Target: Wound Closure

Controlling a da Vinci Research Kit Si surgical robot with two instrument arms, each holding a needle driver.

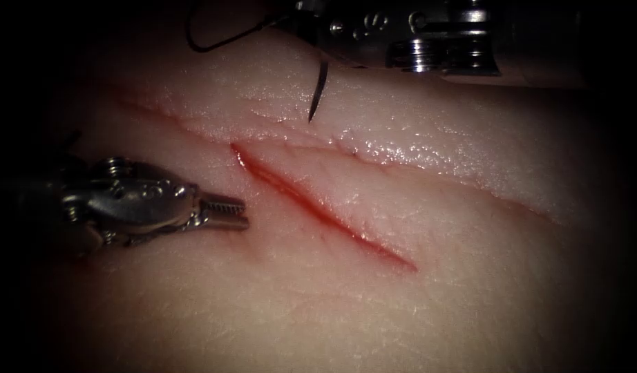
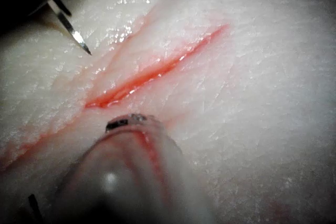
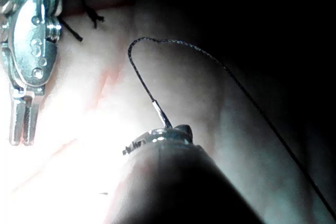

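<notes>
The tissue (image 1: 429, 297) carries a red slanting cut (image 1: 318, 204), also seen in the left wrist view as cut (image 2: 152, 74). My left tool (image 1: 227, 213) lies low on the left side of the cut, jaws a narrow gap apart and holding nothing; its jaws appear as left tool (image 3: 22, 121). My right tool (image 1: 317, 43) is shut on the curved needle (image 1: 321, 81) near its tail end. The needle hangs free above the tissue on the right side of the cut by its far end, tip (image 2: 80, 39) pointing down. Thread (image 3: 210, 56) loops from the needle's tail (image 3: 157, 109).
A long shallow scored ridge (image 1: 429, 162) crosses the tissue beyond the cut. The thread arcs off past the tissue's far edge as a loop (image 1: 201, 47). Two short dark thread bits (image 3: 94, 17) lie on the tissue near the left tool's wrist.
</notes>
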